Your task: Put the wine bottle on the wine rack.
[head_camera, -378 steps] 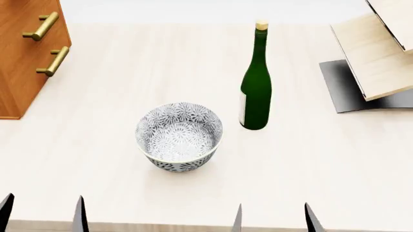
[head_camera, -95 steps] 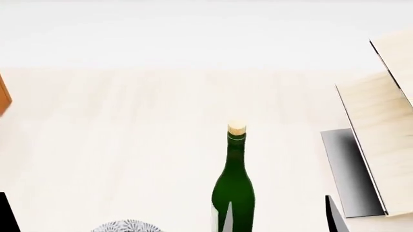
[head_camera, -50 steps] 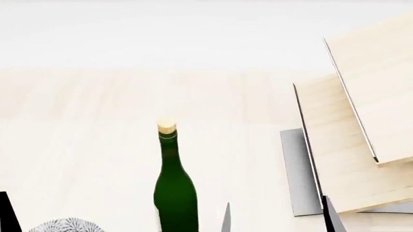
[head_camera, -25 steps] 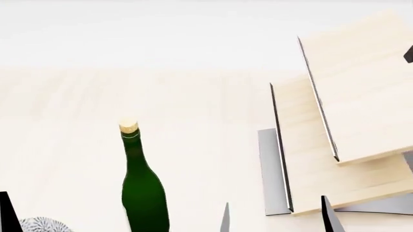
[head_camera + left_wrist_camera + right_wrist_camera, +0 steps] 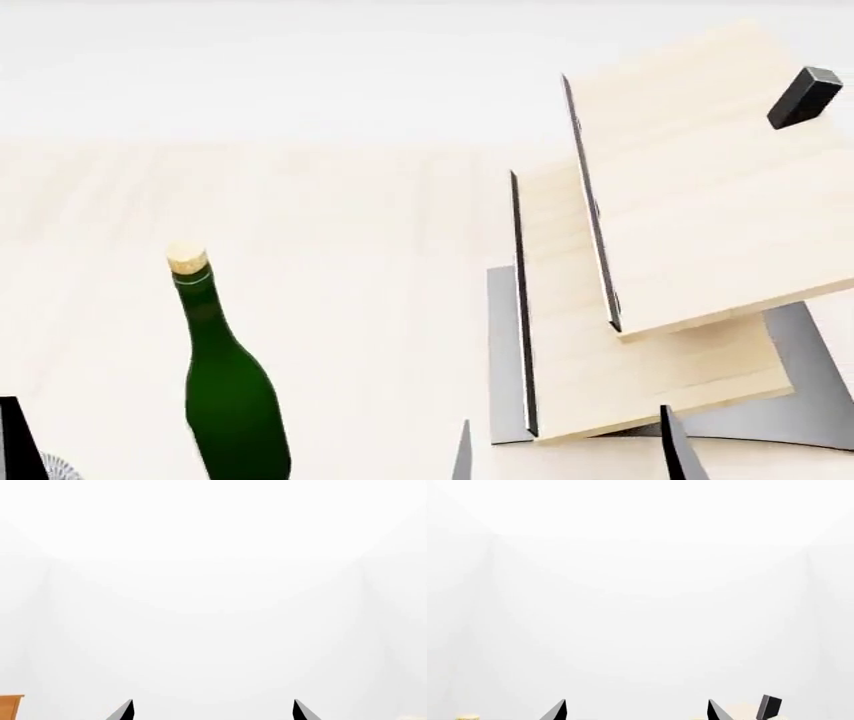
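The wine bottle [image 5: 230, 390] stands upright on the pale wood table [image 5: 347, 250], at the near left of the head view. Its tan cork [image 5: 187, 259] tops a long neck, and the dark green body runs out of the lower edge of the view. Nothing holds it and nothing touches it. In the right wrist view only the cork [image 5: 468, 716] shows, at the edge of the picture.

Well to the right of the bottle, with bare table between, sits the wine rack [image 5: 654, 250]. It has two slanted light wood boards, one above the other, each with a thin black strip along its left edge. A small black block [image 5: 805, 97] sits on the far right part of the upper board. Under the boards is a grey metal base [image 5: 505, 350]. No bottle lies on either board.

At the near left corner a sliver of a patterned bowl [image 5: 56, 468] peeks in; its inside cannot be seen.

The right gripper [image 5: 567, 455] shows as two dark fingertips held wide apart, just in front of the rack's near edge, clamped on nothing. The left gripper [image 5: 212, 711] also has its fingertips spread and bare in its wrist view. That view also catches a corner of an orange-brown cabinet [image 5: 11, 707].
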